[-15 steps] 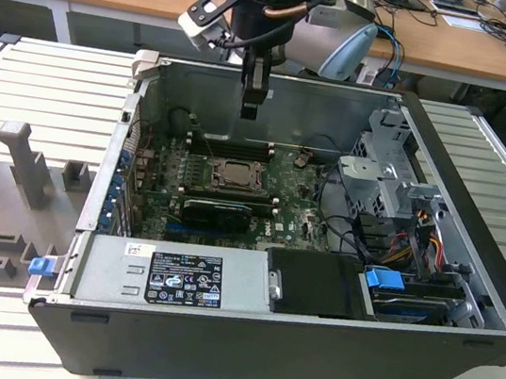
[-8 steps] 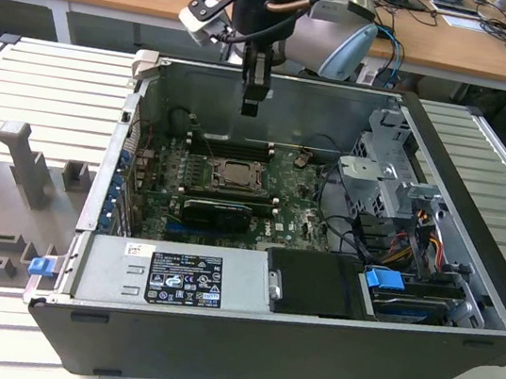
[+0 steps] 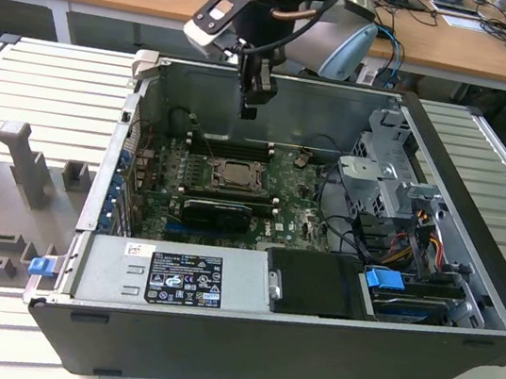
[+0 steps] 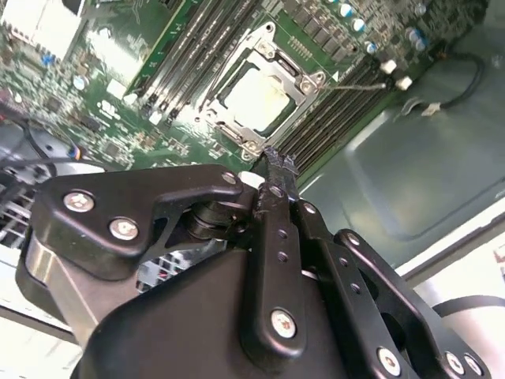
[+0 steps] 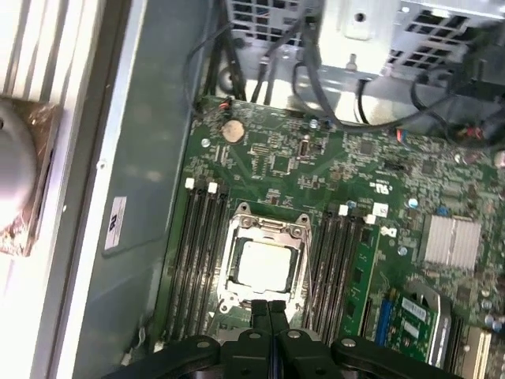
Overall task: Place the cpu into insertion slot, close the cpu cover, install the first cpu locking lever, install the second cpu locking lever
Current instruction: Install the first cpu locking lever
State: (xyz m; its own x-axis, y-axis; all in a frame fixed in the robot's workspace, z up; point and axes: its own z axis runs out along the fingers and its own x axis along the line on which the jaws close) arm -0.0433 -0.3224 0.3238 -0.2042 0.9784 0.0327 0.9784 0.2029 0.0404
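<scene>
Cpu lies flat in the insertion slot, framed by the cpu cover, a light, stiff, likely fragile chip best taken by its bare edges, while the gripper hangs above, fingertips pressed together on nothing.

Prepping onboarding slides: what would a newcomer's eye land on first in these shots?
The open computer case lying on the slatted table, with its green motherboard exposed, dominates the exterior view. Next comes the black gripper, which hangs over the board, shut and empty. Beneath it, in both wrist views, the pale cpu lies framed by the silvery cpu cover.
</scene>
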